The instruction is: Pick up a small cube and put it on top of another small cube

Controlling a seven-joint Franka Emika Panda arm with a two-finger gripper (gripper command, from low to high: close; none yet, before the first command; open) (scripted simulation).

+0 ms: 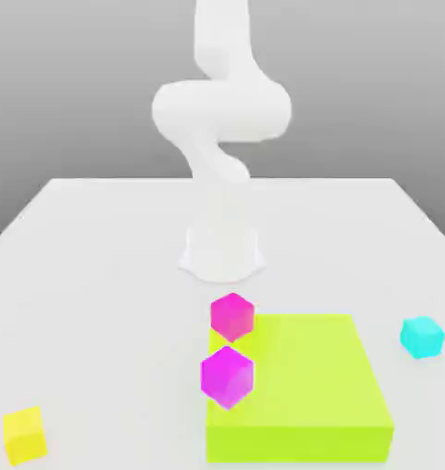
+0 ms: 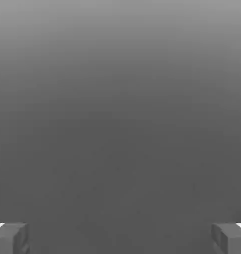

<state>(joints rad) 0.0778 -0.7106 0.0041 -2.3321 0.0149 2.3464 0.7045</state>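
Two grey fingertips [image 2: 10,238] of the gripper [image 2: 120,239] are seen at opposite edges of the hand view, spread wide apart, with nothing held or touched between them; only a plain grey backdrop is faced. On the white table [image 1: 97,266] in the exterior view, the cyan cube [image 1: 421,336] is found at the exterior view's right, just beside the lime-green block [image 1: 304,386]. The yellow cube [image 1: 25,434] is placed well apart, near the left corner. Two magenta cubes [image 1: 231,315] are seen at the block's left edge.
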